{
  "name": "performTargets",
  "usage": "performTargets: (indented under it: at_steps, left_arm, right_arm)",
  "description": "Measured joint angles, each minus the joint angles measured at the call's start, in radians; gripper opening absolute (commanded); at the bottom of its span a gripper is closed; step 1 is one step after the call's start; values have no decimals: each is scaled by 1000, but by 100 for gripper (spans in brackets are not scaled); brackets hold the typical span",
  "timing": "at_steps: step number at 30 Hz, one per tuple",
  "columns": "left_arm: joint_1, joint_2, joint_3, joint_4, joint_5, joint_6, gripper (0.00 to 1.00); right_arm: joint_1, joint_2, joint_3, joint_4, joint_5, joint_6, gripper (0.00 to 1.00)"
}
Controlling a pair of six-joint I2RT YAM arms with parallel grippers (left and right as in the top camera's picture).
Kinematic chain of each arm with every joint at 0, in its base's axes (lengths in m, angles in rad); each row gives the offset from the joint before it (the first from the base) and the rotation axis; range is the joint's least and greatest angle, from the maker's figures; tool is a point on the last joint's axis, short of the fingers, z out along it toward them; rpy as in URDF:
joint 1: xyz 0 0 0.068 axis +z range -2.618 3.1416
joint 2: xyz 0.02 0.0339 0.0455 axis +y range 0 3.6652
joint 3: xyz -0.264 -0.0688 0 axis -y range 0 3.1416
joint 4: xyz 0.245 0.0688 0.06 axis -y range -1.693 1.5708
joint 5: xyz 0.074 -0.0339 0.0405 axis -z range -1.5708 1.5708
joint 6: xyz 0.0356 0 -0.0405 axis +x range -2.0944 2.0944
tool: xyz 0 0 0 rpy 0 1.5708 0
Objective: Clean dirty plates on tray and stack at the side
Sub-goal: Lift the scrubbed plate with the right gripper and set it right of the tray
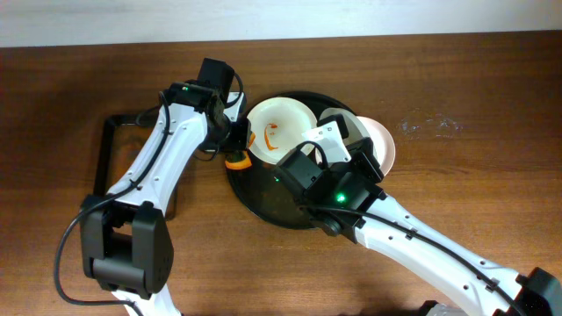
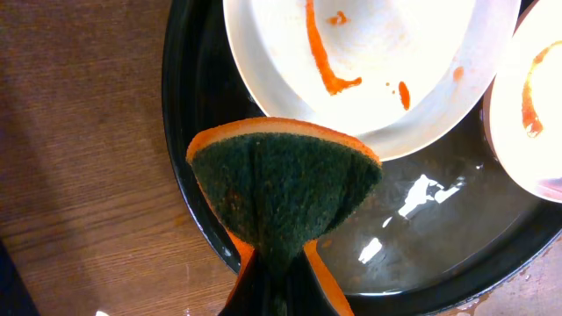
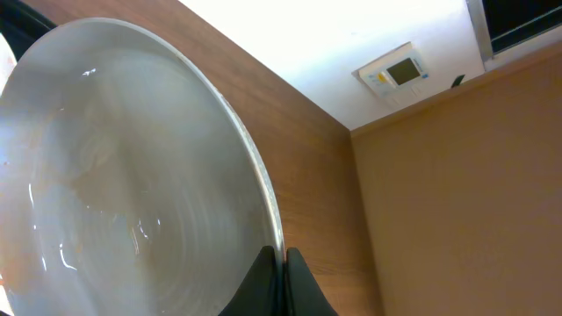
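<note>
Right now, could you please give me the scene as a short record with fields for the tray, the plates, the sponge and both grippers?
tray: round, black, floor looks wet
white plate: on tray, orange-red sauce smears inside
pink plate: tilted at tray's right side, sauce smear
sponge: orange with green pad, over tray's left rim, by white plate
left gripper: shut on sponge
right gripper: shut on third plate's rim
third plate: white, held up over tray's right side

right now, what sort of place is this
Probably an indoor robot test room: a wooden table, a white wall with a thermostat-like panel, and a black tray of sauce-smeared plates.
</note>
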Motion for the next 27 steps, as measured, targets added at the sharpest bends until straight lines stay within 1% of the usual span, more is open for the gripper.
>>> performTargets:
  at_steps: [3,6,10,14,22,27]
  left_arm:
    - [0,0,0,0,0,0,1]
    - [0,0,0,0,1,0,1]
    - [0,0,0,0,4,0,1]
    - [0,0,0,0,5,0,1]
    - [0,0,0,0,7,0,1]
    - [0,0,0,0,8,0,1]
  right_arm:
    - [-2,0,0,1,-42,24,4]
    - [-23,0,14,-11,-138,76,4]
    - [-119,0,67,-74,-235,156,4]
    - [-293,-14,127,-97,-356,206,4]
    - [-795,-35,150,-121,-666,232,4]
    - [-1043,-6,150,-116,-767,236,4]
